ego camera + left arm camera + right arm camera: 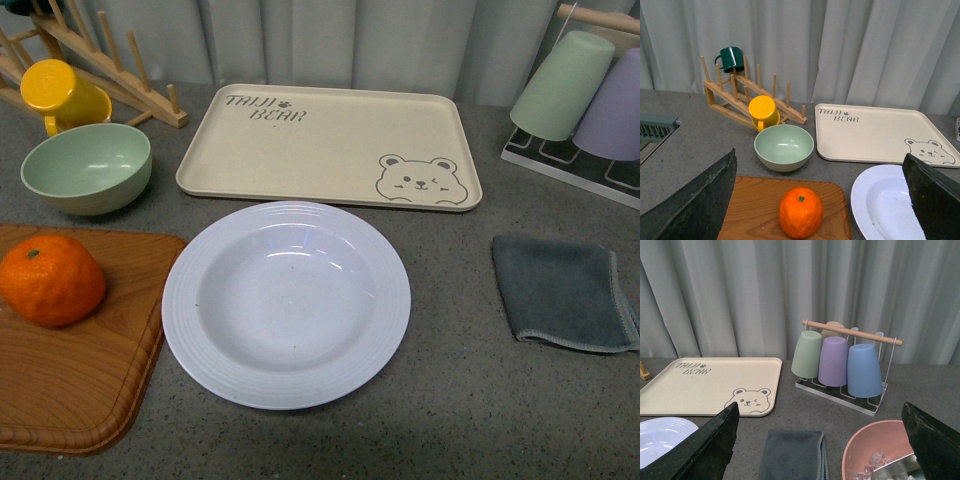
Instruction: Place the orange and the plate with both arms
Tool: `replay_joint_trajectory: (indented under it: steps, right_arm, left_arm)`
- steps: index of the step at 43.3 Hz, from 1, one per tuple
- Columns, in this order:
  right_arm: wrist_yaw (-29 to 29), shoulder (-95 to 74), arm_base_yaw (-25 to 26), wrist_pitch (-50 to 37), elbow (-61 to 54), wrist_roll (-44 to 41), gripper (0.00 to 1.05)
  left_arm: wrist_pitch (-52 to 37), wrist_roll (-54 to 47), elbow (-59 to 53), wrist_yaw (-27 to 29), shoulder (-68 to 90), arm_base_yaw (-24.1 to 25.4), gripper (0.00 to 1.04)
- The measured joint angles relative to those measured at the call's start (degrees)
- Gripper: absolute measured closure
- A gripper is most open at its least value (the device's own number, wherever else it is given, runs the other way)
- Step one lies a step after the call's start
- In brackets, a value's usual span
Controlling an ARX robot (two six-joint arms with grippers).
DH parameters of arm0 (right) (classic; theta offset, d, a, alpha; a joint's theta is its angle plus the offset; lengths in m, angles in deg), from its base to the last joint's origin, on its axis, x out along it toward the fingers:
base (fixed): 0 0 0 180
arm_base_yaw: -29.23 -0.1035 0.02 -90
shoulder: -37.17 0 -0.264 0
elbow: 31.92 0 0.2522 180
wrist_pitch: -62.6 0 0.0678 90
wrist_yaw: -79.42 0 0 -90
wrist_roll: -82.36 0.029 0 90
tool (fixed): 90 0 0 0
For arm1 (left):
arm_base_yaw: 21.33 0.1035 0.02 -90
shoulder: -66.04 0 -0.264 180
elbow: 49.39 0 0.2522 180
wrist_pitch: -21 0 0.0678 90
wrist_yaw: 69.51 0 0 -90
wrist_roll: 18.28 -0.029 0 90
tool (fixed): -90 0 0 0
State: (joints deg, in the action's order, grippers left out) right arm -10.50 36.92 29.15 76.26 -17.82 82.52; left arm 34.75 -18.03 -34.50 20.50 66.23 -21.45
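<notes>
The orange (52, 280) sits on a wooden cutting board (90, 380) at the near left of the grey counter (470, 410); the board is cut off by the picture's left edge. Just right of the board, almost touching it, lies the white ribbed plate (185, 300), empty and whole in the front view. Behind the plate rests the beige bear tray (330, 140), with a pale-green bowl (87, 165) and a tipped yellow cup (62, 95) on a wooden peg rack (110, 55) to its left. A grey cloth (563, 290) on the right runs off the frame, as does the upturned purple cup (615, 105).

Neither arm shows in the front view. In the left wrist view the left gripper (819, 156) is spread wide, its dark fingers (695, 205) bracketing the orange from above and gripping nothing. The right gripper (820, 407) is likewise spread and empty above the cloth. A pink bowl (875, 445) is cropped there; it holds what may be clear chunks, hard to make out.
</notes>
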Motion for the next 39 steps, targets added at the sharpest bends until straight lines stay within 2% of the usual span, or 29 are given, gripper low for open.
replay_joint_trajectory:
  steps: [39]
  right_arm:
    - [0.0, 0.0, 0.0, 0.0, 0.0, 0.0, 0.09]
  left_arm:
    - [0.0, 0.0, 0.0, 0.0, 0.0, 0.0, 0.07]
